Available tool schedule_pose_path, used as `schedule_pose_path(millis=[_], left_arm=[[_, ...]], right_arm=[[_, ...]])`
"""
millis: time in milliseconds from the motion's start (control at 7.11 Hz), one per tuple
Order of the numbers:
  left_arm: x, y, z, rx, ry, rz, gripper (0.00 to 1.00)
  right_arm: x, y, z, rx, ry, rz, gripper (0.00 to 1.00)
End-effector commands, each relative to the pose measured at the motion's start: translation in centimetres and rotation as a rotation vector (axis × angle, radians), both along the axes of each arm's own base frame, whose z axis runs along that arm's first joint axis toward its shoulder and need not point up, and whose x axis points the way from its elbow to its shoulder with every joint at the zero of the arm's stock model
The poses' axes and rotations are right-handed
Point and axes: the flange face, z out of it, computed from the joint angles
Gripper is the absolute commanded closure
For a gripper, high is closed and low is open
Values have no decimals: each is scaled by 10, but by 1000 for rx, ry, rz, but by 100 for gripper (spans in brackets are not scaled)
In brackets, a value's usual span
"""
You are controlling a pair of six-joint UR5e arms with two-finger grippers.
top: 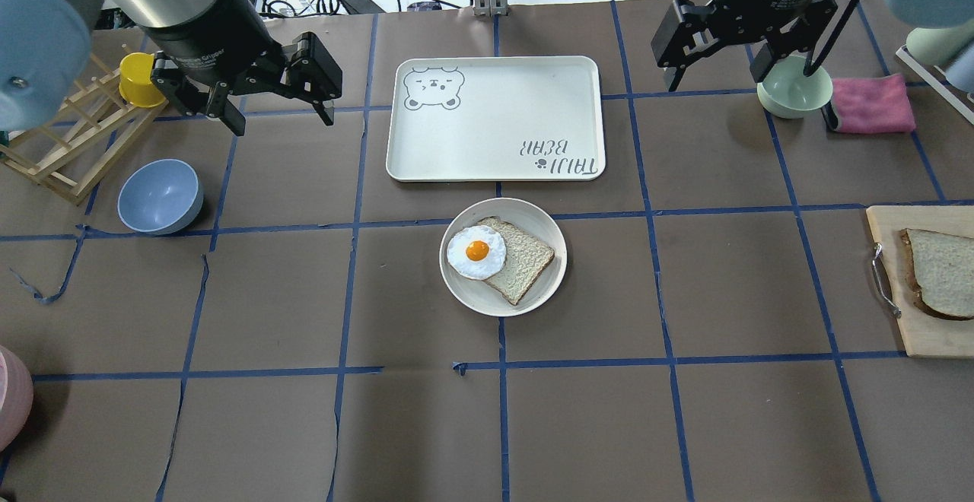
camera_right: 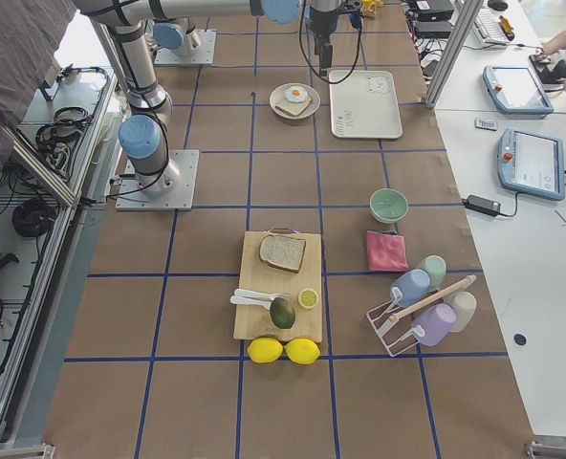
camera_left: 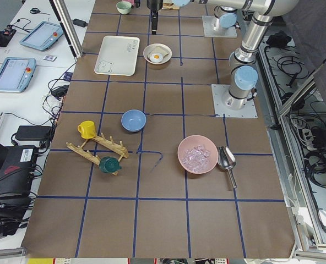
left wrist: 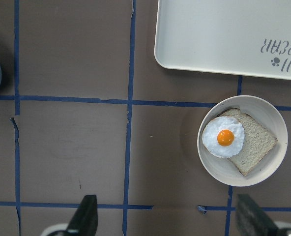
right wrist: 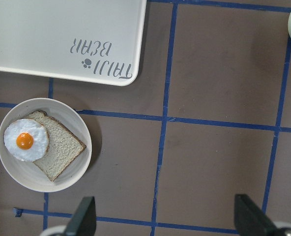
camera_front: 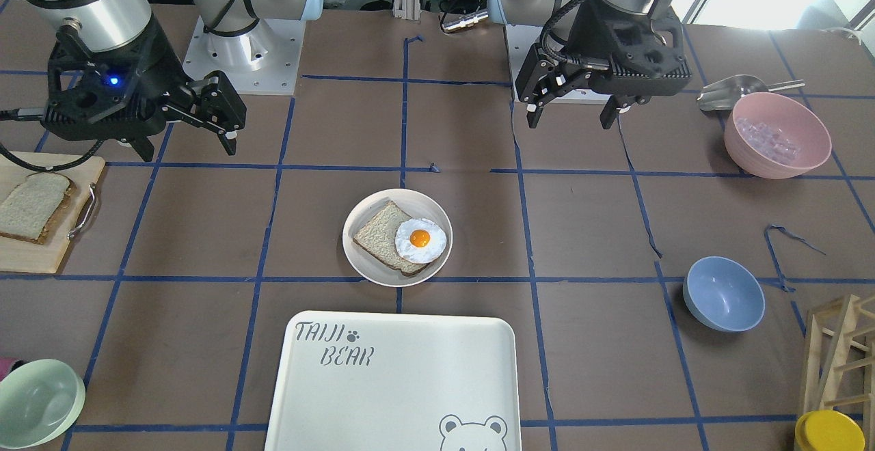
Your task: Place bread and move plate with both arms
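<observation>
The bread (camera_front: 31, 205), a slice with dark brown crust, lies on a wooden cutting board (camera_front: 34, 256) at the robot's right; it also shows in the overhead view (top: 943, 272). The cream plate (camera_front: 410, 198) sits mid-table and holds a paler slice and a fried egg (camera_front: 420, 239); the plate also shows in the overhead view (top: 475, 297) and both wrist views (left wrist: 219, 169) (right wrist: 22, 174). My left gripper (top: 283, 123) and right gripper (top: 715, 80) hover open and empty above the table, well away from the plate and bread.
The white "TAIJI BEAR" tray (top: 494, 118) lies just beyond the plate. A blue bowl (top: 160, 196), wooden rack (top: 61, 144) and yellow cup (top: 137, 80) stand at the left. A green bowl (top: 794, 87) and pink cloth (top: 871, 103) are at the right.
</observation>
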Motion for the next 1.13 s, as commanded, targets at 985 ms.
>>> schedule_pose_path(millis=[985], left_arm=[[0, 0, 0, 0, 0, 0, 0]], right_arm=[[-13, 1, -4, 12, 28, -19, 0]])
